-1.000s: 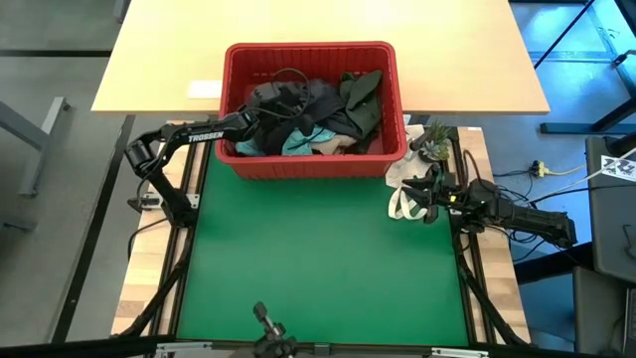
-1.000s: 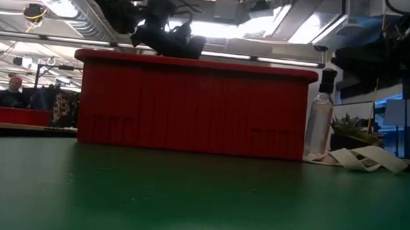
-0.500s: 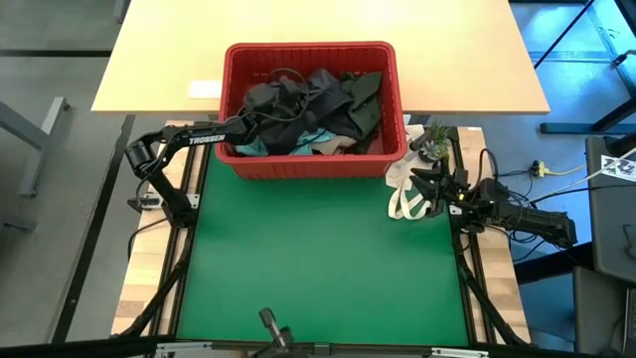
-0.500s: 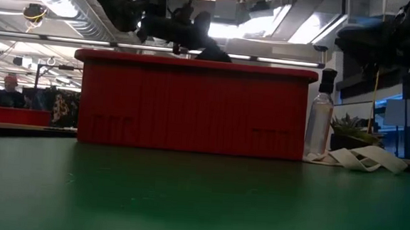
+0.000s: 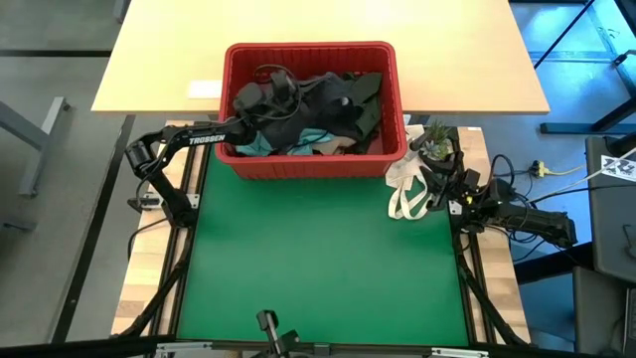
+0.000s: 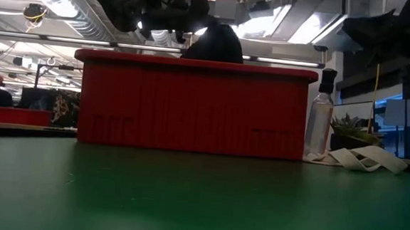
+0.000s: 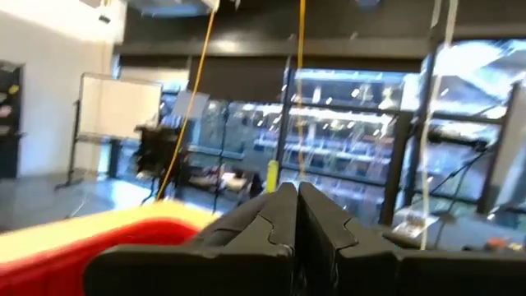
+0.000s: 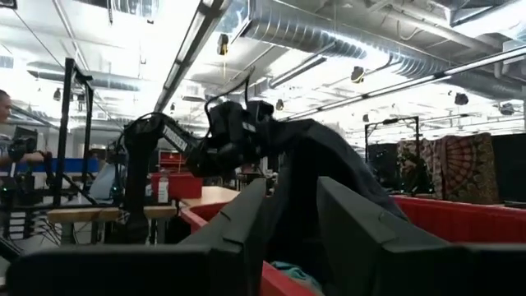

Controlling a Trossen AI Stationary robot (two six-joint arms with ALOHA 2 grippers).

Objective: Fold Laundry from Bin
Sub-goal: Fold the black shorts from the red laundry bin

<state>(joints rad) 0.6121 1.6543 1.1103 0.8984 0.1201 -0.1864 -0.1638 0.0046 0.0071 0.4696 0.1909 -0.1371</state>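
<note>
The red bin (image 5: 308, 47) stands at the far edge of the green mat, full of laundry. A teal piece (image 5: 298, 142), a beige piece (image 5: 333, 147) and an olive green one (image 5: 366, 99) lie in it. My left gripper (image 5: 276, 97) reaches in over the bin's left wall and is shut on a black garment (image 5: 323, 99). That garment stands as a dark hump (image 6: 216, 44) above the rim. My right gripper (image 5: 429, 182) waits open at the mat's right edge, beside a white bag (image 5: 402, 199), with nothing between its fingers (image 8: 246, 238). My left gripper (image 8: 265, 136) holds the black garment by a bunched upper part (image 8: 283, 136); its own body hides how many layers it has. The fingers come from the table's left and slant upward. The cloth drapes down from them (image 8: 337, 173), its lower part resting on the laundry in the bin.
A pale wooden table (image 5: 447, 60) lies beyond the bin. A small potted plant (image 5: 434, 144) and a spray bottle (image 6: 320, 115) stand right of the bin, near the white bag. The green mat (image 5: 318, 259) stretches from the bin to the near edge.
My left gripper has risen over the bin and tipped its fingers upward, staying shut. The black garment has been drawn up with it, from lying among the laundry to a hump above the rim. My right gripper has tipped upward and rolled a little in place.
</note>
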